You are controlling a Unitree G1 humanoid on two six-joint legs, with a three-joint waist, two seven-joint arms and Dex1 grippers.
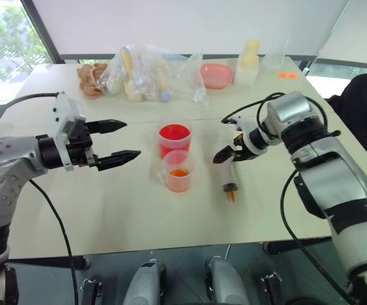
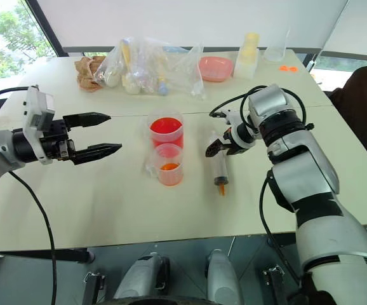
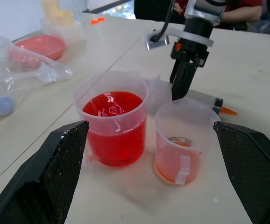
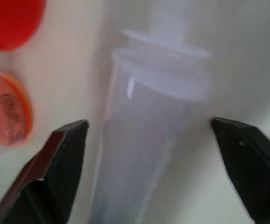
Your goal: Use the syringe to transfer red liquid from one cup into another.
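Syringe (image 1: 230, 179) laid flat on table (image 1: 107, 210), right of smaller cup (image 1: 178, 171) and taller cup (image 1: 174, 139) of red liquid (image 1: 174, 133), straddled by right gripper (image 4: 149, 140), jaws apart, no contact seen, left gripper (image 1: 117, 141) held wide open beside cups.

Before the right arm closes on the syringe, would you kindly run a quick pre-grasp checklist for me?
1. Syringe lying flat on the table, barrel free: ok.
2. Right gripper straddling the barrel, fingers apart on either side: ok.
3. Fingers already gripping the barrel: not ok, gaps remain.
4. Larger cup upright, holding red liquid: ok.
5. Smaller cup upright beside it: ok.
6. Left gripper open, off to the side of both cups: ok.
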